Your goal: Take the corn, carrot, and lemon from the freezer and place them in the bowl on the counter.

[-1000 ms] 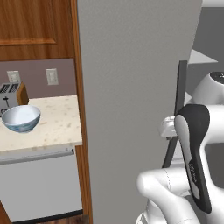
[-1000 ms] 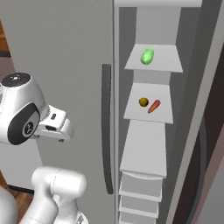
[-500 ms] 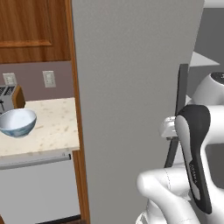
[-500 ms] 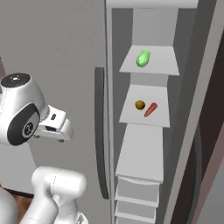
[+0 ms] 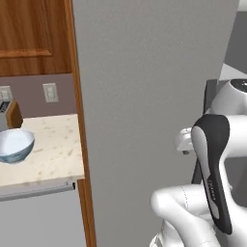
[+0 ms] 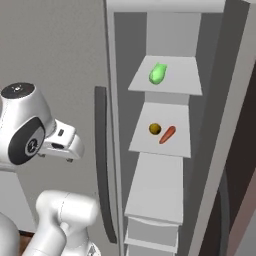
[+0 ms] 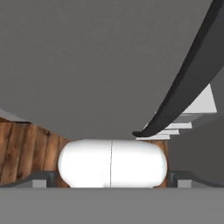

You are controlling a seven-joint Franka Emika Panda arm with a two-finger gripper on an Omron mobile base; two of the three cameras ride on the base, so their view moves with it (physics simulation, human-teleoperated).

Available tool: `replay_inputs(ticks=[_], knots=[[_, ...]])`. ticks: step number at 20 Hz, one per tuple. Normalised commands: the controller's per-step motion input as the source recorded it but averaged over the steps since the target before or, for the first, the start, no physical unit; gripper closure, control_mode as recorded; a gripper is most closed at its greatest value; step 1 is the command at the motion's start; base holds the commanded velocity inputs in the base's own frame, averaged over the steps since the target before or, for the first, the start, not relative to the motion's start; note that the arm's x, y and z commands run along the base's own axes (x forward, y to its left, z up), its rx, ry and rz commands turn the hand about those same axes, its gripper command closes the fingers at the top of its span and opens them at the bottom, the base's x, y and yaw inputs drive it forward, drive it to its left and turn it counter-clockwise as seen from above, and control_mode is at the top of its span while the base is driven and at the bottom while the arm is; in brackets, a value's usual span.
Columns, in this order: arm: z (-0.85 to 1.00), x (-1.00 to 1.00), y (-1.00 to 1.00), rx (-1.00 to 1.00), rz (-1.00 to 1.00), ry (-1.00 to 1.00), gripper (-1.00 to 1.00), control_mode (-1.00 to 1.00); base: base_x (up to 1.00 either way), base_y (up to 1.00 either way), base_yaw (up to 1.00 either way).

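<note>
Sitting on white freezer [image 6: 200, 125] shelves: green corn [image 6: 158, 74], yellow-olive lemon [image 6: 155, 129], orange carrot [image 6: 167, 134].

I see the bowl [image 5: 14, 146] and toaster [image 5: 8, 114] cut by the left edge, lemon [image 6: 155, 129] perhaps too small to confirm.

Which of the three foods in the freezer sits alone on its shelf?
The corn, the green lump on the upper shelf. The lemon and carrot share the shelf below.

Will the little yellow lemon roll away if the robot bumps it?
Probably yes. The lemon looks round like a ball and sits loose on a flat white shelf. It might bump the carrot beside it. Being small and smooth, it could slip.
</note>
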Motion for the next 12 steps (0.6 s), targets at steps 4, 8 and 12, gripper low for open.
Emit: replay_inputs(ticks=[4, 8, 12], knots=[[0.00, 0.00, 0.00, 0.00, 0.00, 0.00, -1.00, 1.00, 0.11, -0.60, 0.01], [0.00, 0.00, 0.00, 0.00, 0.00, 0.00, -1.00, 1.00, 0.12, -0.56, 0.00], [0.00, 0.00, 0.00, 0.00, 0.00, 0.00, -1.00, 1.00, 0.18, -0.46, 0.00]])
